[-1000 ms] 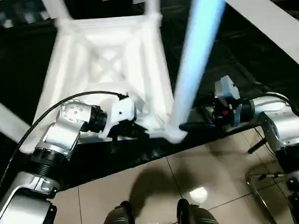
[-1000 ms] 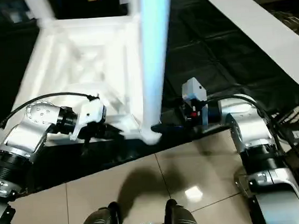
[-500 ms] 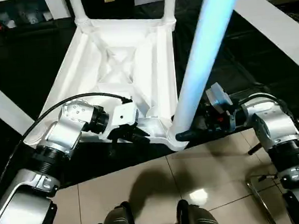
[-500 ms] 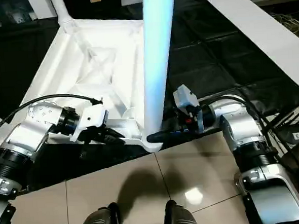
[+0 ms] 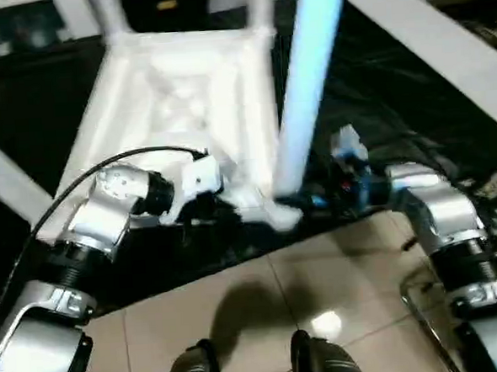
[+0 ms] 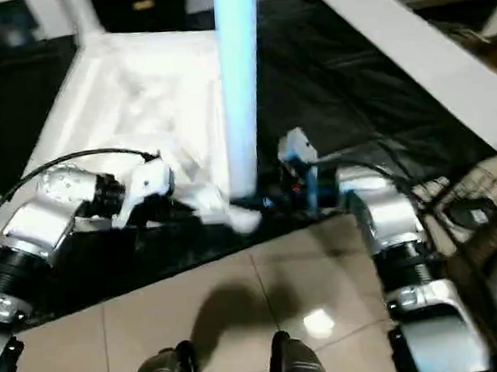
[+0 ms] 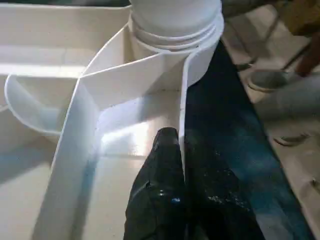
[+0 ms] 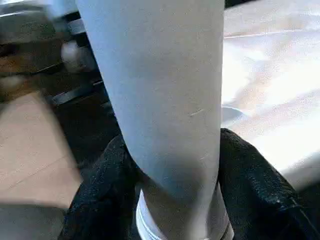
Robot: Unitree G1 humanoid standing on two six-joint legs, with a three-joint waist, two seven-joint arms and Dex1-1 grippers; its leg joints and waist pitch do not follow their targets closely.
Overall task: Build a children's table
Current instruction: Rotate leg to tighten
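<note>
The right end effector [image 8: 170, 200] is clamped around the base of an upright leg [image 5: 306, 90] standing in the near corner socket. The left end effector [image 7: 182, 165] pinches the tabletop's rim [image 7: 182, 115] beside that socket. The upturned children's table [image 5: 185, 114] lies on the black worktop [image 5: 379, 110]. Probably seating this leg; next, press it home.
</note>
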